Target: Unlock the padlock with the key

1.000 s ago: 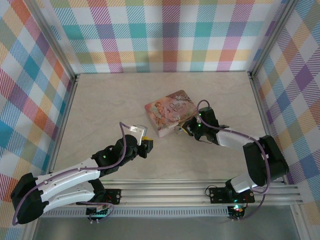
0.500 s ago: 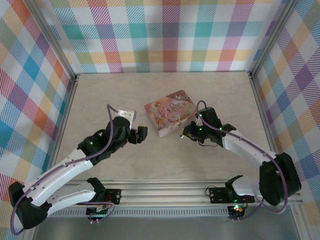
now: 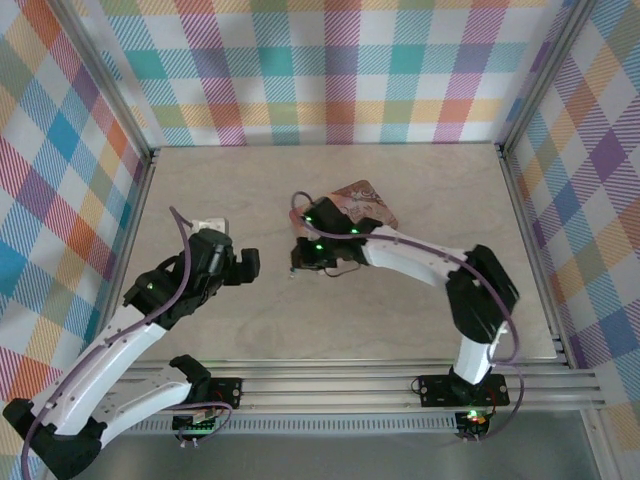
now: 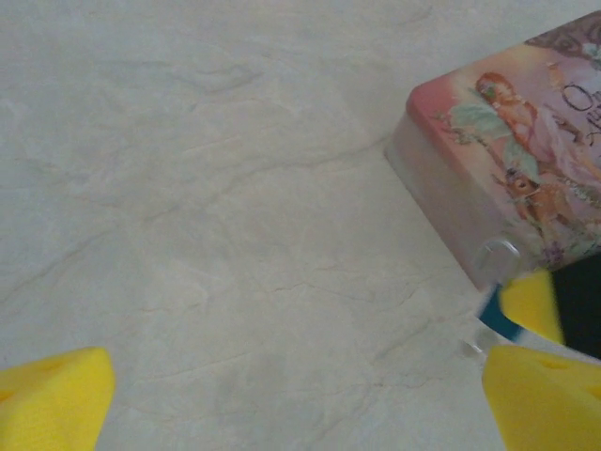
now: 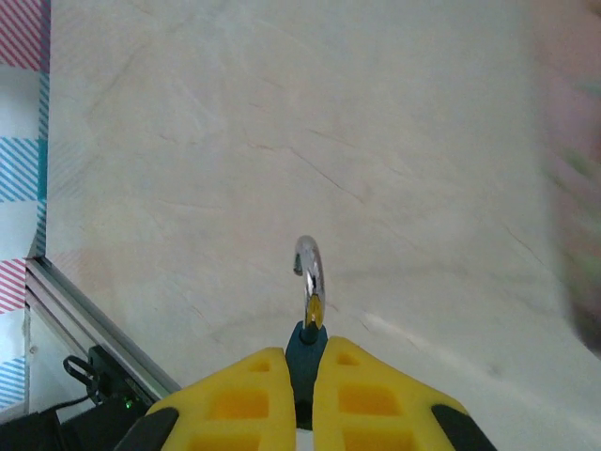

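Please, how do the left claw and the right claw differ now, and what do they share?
The left claw stands wide open and holds nothing; the right claw is shut on the padlock. The left claw hangs over bare table, apart from the tin; the right claw is close beside the tin's corner. Both have yellow fingers.

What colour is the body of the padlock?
The padlock body is teal blue; the right wrist view shows it best.
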